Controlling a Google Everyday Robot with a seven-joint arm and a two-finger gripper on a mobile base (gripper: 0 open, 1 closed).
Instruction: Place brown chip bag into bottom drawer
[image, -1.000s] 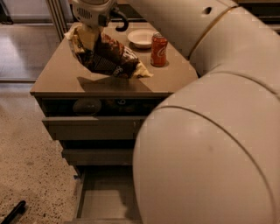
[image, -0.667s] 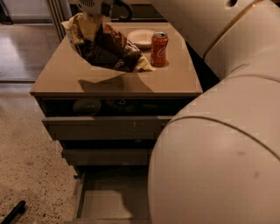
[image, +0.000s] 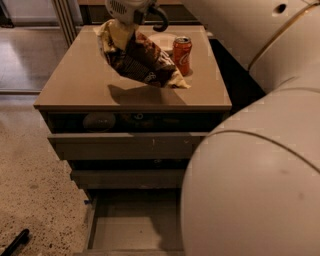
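The brown chip bag (image: 137, 59) hangs tilted above the cabinet top, its cream end up in my gripper (image: 119, 26) and its other cream end low to the right. The gripper is at the top of the camera view, shut on the bag's upper end. The bag casts a shadow on the cabinet top below it. The bottom drawer (image: 134, 226) is pulled out near the floor, a shallow grey tray with a bare floor; its right part is hidden behind my arm.
An orange soda can (image: 182, 54) and a white plate (image: 161, 42) stand on the cabinet top (image: 75, 80) behind the bag. Two upper drawers (image: 125, 146) are partly open. My large arm (image: 255, 175) fills the right side. A black object (image: 14, 242) lies on the floor at left.
The bag has been lifted with the gripper and now hangs clear of the cabinet top; the arm has shifted slightly, covering less of the right side.
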